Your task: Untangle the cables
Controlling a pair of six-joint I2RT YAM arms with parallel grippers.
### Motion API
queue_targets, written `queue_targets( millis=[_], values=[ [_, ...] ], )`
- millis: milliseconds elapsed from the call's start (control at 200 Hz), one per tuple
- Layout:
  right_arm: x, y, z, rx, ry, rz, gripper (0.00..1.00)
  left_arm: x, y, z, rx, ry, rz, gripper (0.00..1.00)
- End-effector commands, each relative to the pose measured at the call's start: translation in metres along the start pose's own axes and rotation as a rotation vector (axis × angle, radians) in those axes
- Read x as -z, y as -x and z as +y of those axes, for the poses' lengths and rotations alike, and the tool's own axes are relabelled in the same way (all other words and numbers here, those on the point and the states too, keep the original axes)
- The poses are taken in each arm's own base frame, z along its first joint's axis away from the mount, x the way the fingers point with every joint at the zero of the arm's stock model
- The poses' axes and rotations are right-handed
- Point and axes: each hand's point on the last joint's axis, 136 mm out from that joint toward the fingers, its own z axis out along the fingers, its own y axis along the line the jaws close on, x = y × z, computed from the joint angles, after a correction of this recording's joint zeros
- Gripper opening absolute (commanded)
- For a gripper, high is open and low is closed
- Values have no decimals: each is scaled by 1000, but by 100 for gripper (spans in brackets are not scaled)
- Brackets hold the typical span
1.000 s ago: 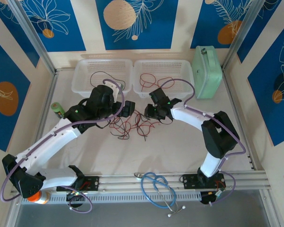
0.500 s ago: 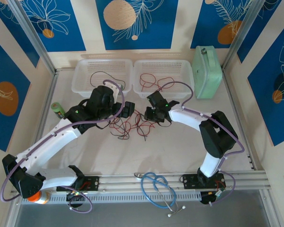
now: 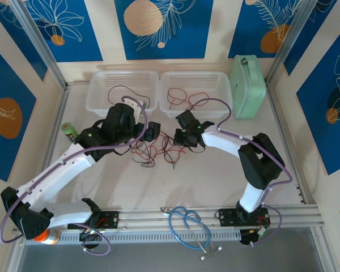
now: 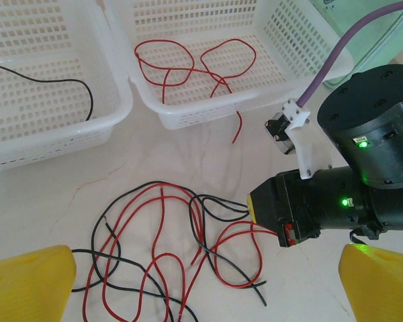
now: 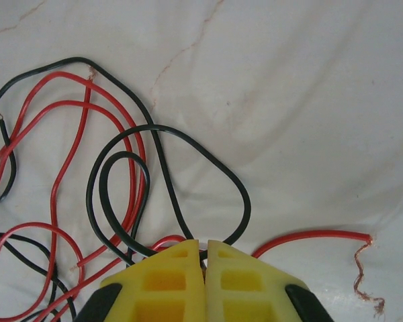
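The cables [image 3: 153, 150] lie as a loose red and black tangle on the table between both grippers. My left gripper [image 3: 153, 131] hovers open over the tangle, its yellow fingers [image 4: 27, 285] spread wide above the strands [image 4: 154, 248]. My right gripper [image 3: 174, 139] is low at the tangle's right edge, with its tip [image 4: 251, 205] where black loops and a red loop meet. Its yellow fingertips [image 5: 203, 251] are shut on a black cable [image 5: 121, 168] that runs into the gap. A red cable with a frayed end [image 5: 309, 236] lies beside them.
Two white baskets stand at the back: the left one [image 3: 99, 93] holds a black cable [image 4: 54, 82], the right one [image 3: 221, 85] a red cable [image 4: 188, 67]. A green case [image 3: 247, 85] is at the back right. A blue stethoscope [image 3: 187, 226] lies at the front rail, a green can [image 3: 69, 131] at the left.
My right gripper's fingers have closed on the black cable and the gripper has moved slightly lower. The left arm has hardly moved and stays open.
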Motion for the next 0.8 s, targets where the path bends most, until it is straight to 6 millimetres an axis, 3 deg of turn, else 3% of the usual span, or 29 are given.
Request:
queue_targets(
  millis=[0, 115, 365, 475, 625, 795],
  values=[
    [18, 11, 12, 37, 32, -45, 0, 7, 3, -2, 11, -13, -29, 100],
    [57, 24, 25, 76, 66, -100, 0, 5, -2, -4, -3, -36, -21, 100],
    [202, 55, 48, 174, 175, -307, 0, -17, -26, -16, -11, -120, 4, 100],
    [253, 60, 53, 183, 257, -348, 0, -28, -36, -20, -12, -144, 25, 100],
    [303, 67, 58, 187, 355, -385, 0, -37, -42, -26, -17, -175, 30, 100],
    [339, 73, 65, 203, 416, -423, 0, -40, -41, -34, -22, -205, 18, 99]
  ],
)
